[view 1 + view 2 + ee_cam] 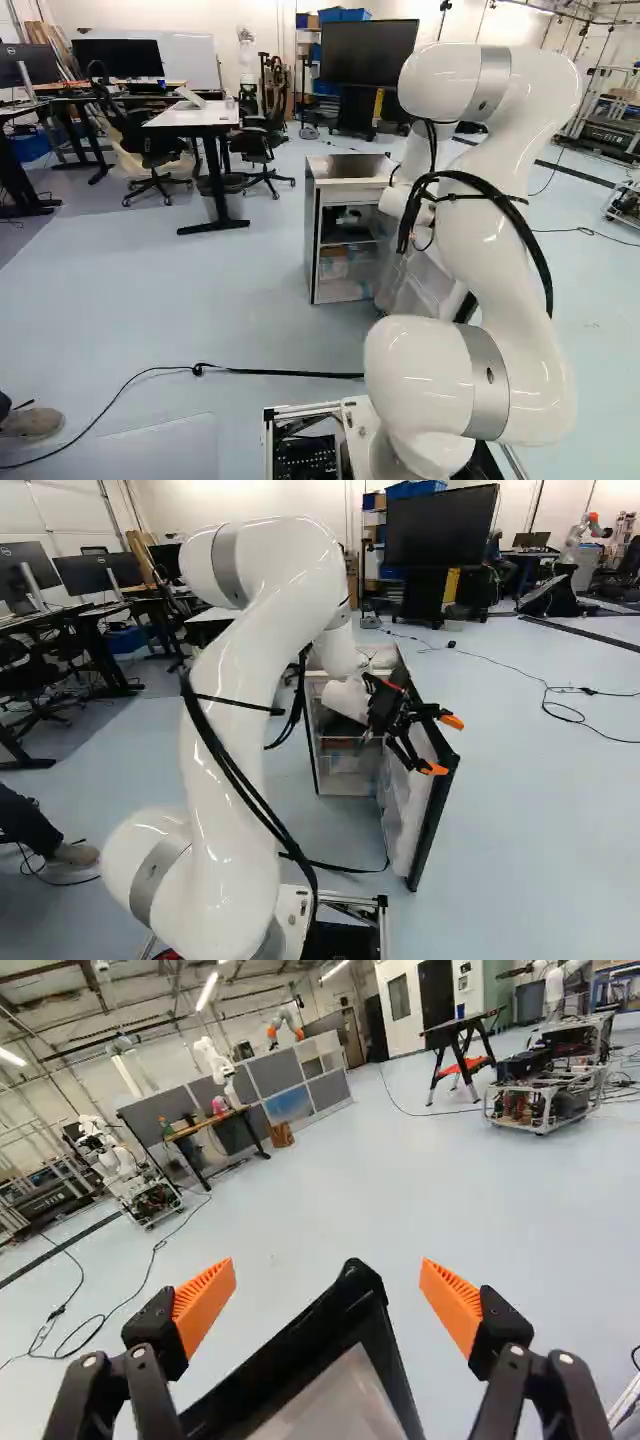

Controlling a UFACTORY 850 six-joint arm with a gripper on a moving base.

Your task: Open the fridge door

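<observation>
Fridge (312, 240): stands on the floor past the arm (225, 700), with its front open and things on the shelves inside. In the left base view, shows a flat top with a dark patch, and one side wall.
Door (405, 820): swung wide open and sticking out from the fridge. In the right base view, shows a pale inside and a long dark edge. In the left base view, mostly hidden behind the arm.
Tool (443, 745): wide open, up by the top of the door in the right base view. Hidden behind the arm in the left base view.
Orange pads (205, 1300): far apart in the wrist view, with the black corner of the door showing in the gap, apart from both.
Desk (190, 115): white on top, near black chairs (255, 142) in the left base view. Partly covered by the arm in the right base view.
Big screen (368, 52): dark, past the fridge, seen in both base views.
Gray dividers (280, 1080): far ahead of the tool, seen only in the wrist view.
</observation>
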